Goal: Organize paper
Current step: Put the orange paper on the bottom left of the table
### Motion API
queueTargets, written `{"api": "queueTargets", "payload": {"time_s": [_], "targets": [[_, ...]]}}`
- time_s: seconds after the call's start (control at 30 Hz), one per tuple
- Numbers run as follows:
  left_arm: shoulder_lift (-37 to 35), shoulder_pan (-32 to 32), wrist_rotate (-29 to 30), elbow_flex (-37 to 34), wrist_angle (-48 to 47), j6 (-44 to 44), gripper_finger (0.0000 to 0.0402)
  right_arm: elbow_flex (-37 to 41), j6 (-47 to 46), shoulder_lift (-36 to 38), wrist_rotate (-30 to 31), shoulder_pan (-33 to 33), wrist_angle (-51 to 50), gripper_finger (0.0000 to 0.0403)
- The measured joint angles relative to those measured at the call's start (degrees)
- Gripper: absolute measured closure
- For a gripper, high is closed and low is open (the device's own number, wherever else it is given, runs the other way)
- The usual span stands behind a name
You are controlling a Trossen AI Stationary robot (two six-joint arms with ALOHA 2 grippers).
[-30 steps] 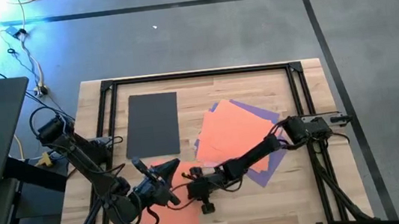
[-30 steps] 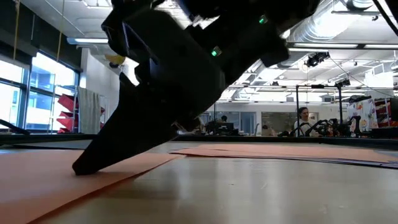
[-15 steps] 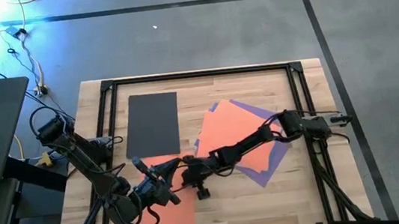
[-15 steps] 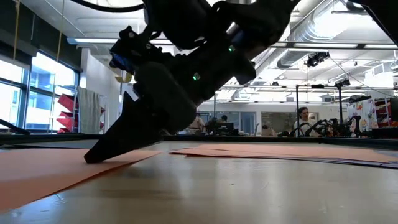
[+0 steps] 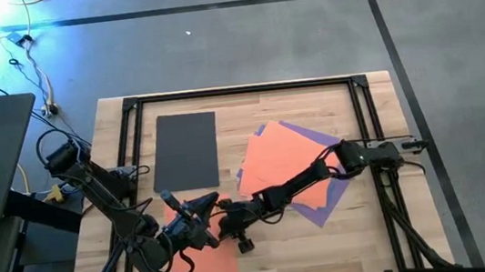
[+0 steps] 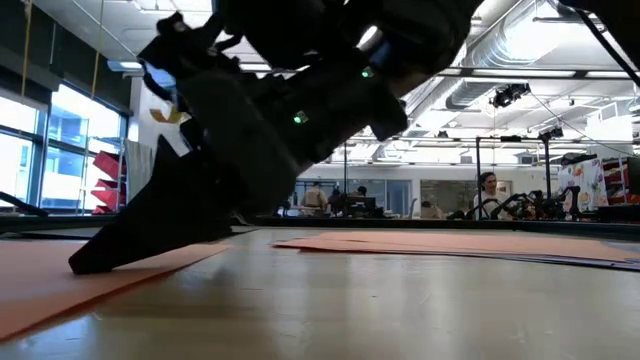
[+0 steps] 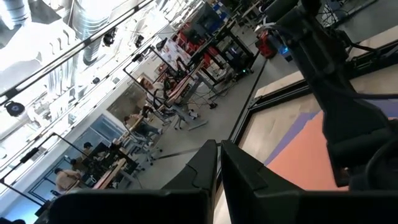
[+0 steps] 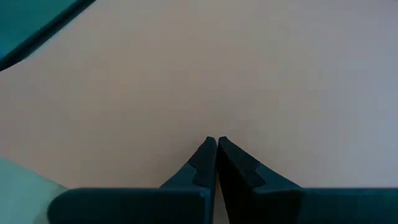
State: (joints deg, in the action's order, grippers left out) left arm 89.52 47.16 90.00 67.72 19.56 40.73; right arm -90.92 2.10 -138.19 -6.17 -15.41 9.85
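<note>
1. Dark grey sheet (image 5: 185, 150): squared, far-left tabletop (image 5: 265, 254).
2. Orange and purple sheets (image 5: 285, 172): fanned right, unsorted.
3. My right hand (image 5: 226, 220), fingers together, presses near-left orange sheet (image 5: 204, 267).
4. Left hand (image 5: 206, 204): fingers together, beside it.

Both arms cover much of the near orange sheet (image 5: 210, 268); the purple sheet (image 5: 323, 202) shows only margins.

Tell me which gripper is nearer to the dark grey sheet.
Left. The left gripper is just below the dark grey sheet in the high view; the right gripper is farther, pressing on the orange sheet.
</note>
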Motion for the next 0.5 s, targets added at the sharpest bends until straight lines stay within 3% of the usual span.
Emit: {"api": "queueTargets", "payload": {"time_s": [0.5], "targets": [[0.0, 0.0, 0.0, 0.0, -0.2, 0.0, 0.0401, -0.1, 3.2, 0.0, -0.3, 1.2, 0.5, 0.0403]]}}
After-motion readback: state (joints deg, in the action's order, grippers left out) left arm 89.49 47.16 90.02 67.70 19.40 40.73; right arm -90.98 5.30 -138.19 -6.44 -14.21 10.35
